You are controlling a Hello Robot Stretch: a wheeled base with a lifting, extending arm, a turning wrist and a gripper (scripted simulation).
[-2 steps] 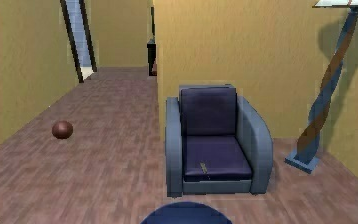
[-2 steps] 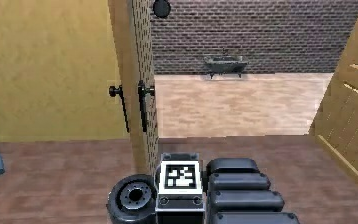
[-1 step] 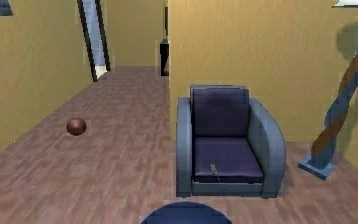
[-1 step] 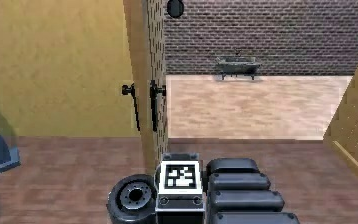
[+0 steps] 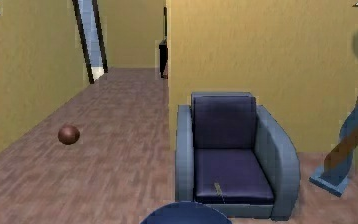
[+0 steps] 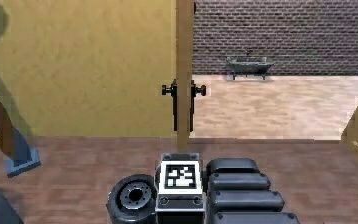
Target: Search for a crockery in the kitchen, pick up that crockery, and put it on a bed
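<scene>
Searching is looking barely begun; pick-up and bed are waiting
The gripper point(image 6: 133, 198) is sitting low, whether holding anything I cannot tell; an armchair point(image 5: 232, 150) and ball point(image 5: 69, 134) are lying ahead, a door point(image 6: 184, 70) is standing edge-on beyond; where the crockery is I cannot tell

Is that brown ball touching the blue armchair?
Apart. The forward view shows a stretch of bare wood floor between the brown ball and the blue armchair.
</scene>
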